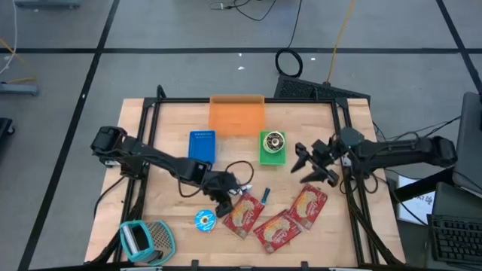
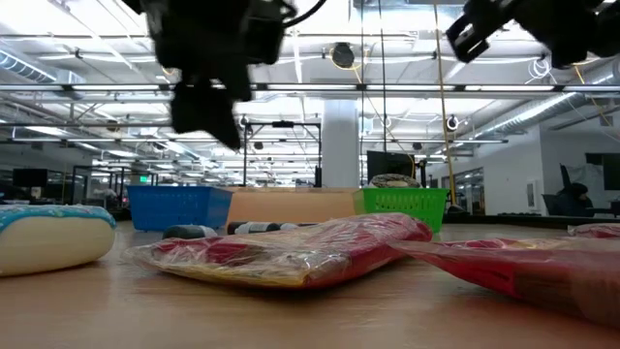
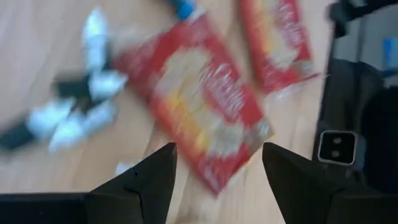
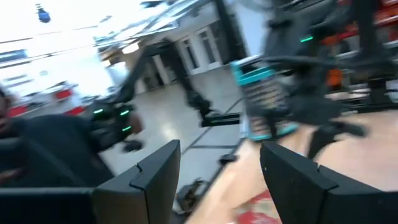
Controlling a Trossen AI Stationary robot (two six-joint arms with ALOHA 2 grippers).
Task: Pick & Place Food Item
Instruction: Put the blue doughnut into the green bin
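Three red food packets lie flat on the wooden table near its front edge: one [image 1: 242,213] at the left, one [image 1: 277,229] in the middle, one [image 1: 309,205] at the right. My left gripper [image 1: 226,200] hovers open, slanting down, just left of the left packet [image 3: 199,102], which shows beyond its fingers; it touches nothing. My right gripper [image 1: 307,162] is open and raised over the table's right part, pointing about level, with nothing between its fingers [image 4: 155,180].
An orange tray [image 1: 237,114] stands at the far edge, with a blue basket [image 1: 201,145] and a green basket [image 1: 273,156] holding a round item in front of it. A teal-and-white object [image 1: 147,239], a blue disc [image 1: 204,219] and a small blue piece [image 1: 265,196] lie near the packets.
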